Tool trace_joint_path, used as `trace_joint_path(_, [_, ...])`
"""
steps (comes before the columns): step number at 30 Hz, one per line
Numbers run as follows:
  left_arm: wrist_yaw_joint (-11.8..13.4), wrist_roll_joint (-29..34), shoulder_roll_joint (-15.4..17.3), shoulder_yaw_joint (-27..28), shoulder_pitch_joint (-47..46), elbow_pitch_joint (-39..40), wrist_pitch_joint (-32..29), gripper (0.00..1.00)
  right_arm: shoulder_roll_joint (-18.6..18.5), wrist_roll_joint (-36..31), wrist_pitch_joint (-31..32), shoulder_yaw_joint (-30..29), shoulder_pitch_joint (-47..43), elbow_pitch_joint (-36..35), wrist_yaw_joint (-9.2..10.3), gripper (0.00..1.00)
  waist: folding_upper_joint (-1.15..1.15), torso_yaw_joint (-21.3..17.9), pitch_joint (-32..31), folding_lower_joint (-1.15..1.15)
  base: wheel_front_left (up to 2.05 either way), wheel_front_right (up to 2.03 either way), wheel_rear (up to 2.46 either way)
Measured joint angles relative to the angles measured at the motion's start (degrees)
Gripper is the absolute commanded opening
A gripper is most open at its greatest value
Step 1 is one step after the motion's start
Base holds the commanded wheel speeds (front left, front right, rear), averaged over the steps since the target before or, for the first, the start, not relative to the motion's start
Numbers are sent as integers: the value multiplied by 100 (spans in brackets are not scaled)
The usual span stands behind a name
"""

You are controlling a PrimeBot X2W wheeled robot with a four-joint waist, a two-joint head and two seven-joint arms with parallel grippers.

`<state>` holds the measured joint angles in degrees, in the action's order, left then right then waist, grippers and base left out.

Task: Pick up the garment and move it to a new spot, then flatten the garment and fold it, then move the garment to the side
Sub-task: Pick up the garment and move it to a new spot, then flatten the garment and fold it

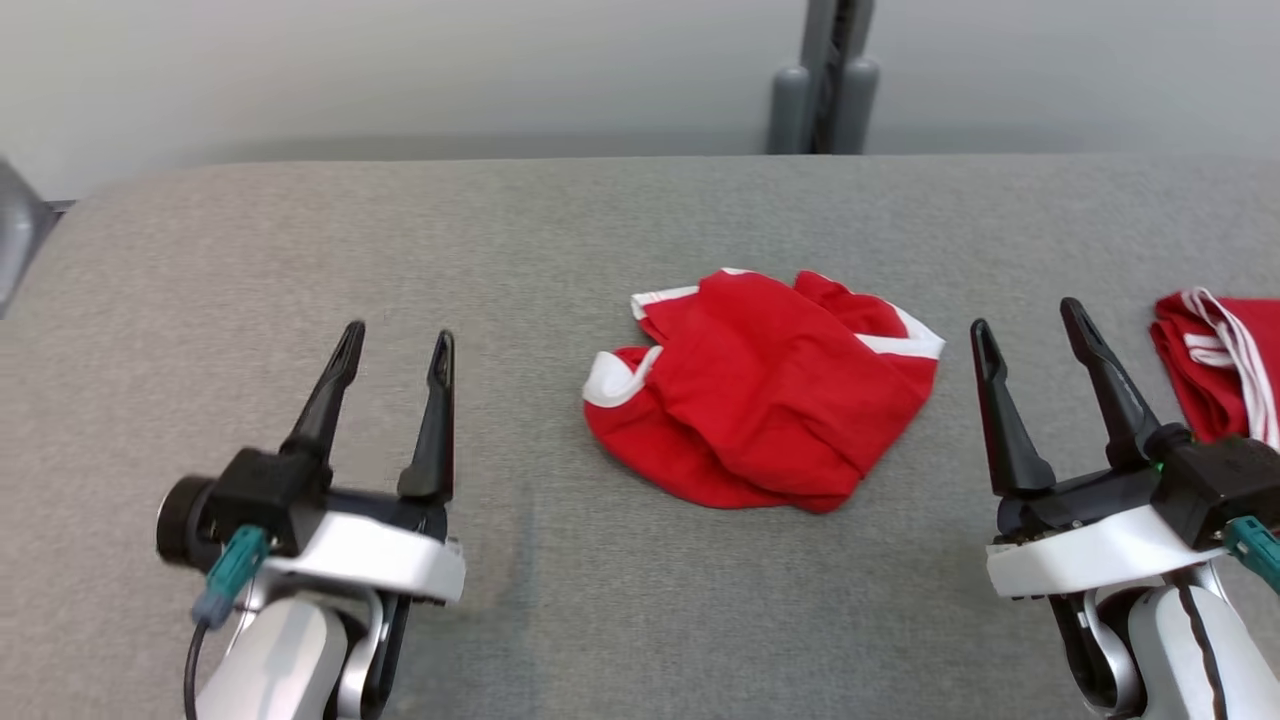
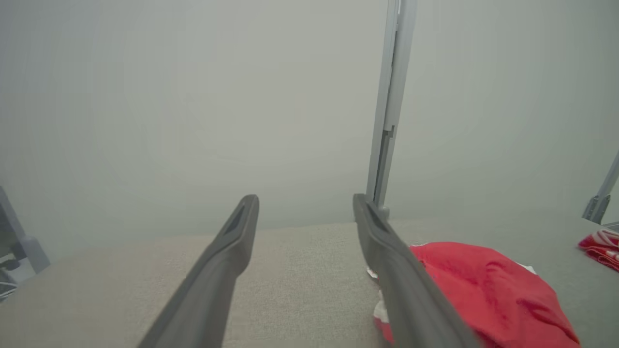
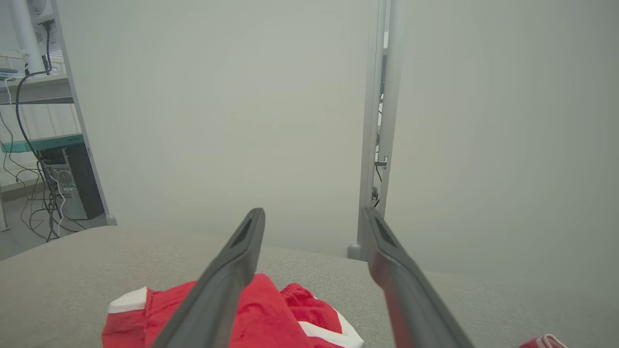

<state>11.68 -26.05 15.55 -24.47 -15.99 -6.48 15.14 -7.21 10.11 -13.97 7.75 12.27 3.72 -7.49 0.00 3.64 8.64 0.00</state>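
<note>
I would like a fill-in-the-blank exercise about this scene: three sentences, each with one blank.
The crumpled garment in the middle of the grey table is ___ with white trim.
The left pincer and the right pincer are both ___, holding nothing.
A second garment with white stripes lies at the robot's far ___ side.
Missing words: red; open; right.

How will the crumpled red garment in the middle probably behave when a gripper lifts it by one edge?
The red garment lies in soft, loose folds, so it would probably hang limp and unfold. Its cloth looks thin, so likely light. On the textured gray surface, a push may bunch it, not slide it.
</note>
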Motion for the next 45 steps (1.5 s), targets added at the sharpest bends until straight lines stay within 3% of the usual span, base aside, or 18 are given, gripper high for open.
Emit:
trace_joint_path(4, [-47,266,-241,405,557,213,0,100,-75,3,59,38,-119,56,-1,100,0,220,-112,0,0,0,0])
trace_joint_path(14, [-670,923,-820,991,1122,213,0,100,-53,-7,80,88,-237,134,-1,100,0,558,-338,0,0,0,0])
trace_joint_path(20, [-920,1167,-1054,1282,1210,185,0,100,-69,1,76,208,-312,297,0,100,0,659,-408,0,0,0,0])
trace_joint_path(26, [-1102,1301,-1151,1365,1228,80,1,100,-104,-10,110,468,-211,435,0,100,0,757,-359,0,0,0,0])
trace_joint_path(34, [-1336,1338,-1254,1318,1174,-127,0,100,-292,24,545,1366,393,1120,-1,100,0,1009,-162,0,0,0,0])
trace_joint_path(40, [-1382,1307,-1267,1261,1045,-213,0,100,-446,36,684,1830,920,1811,-1,100,0,1274,-28,0,0,0,0])
trace_joint_path(45, [-1332,1181,-1269,1174,961,-222,0,100,-445,142,689,1872,1224,2403,-1,100,0,1493,57,0,0,0,0])
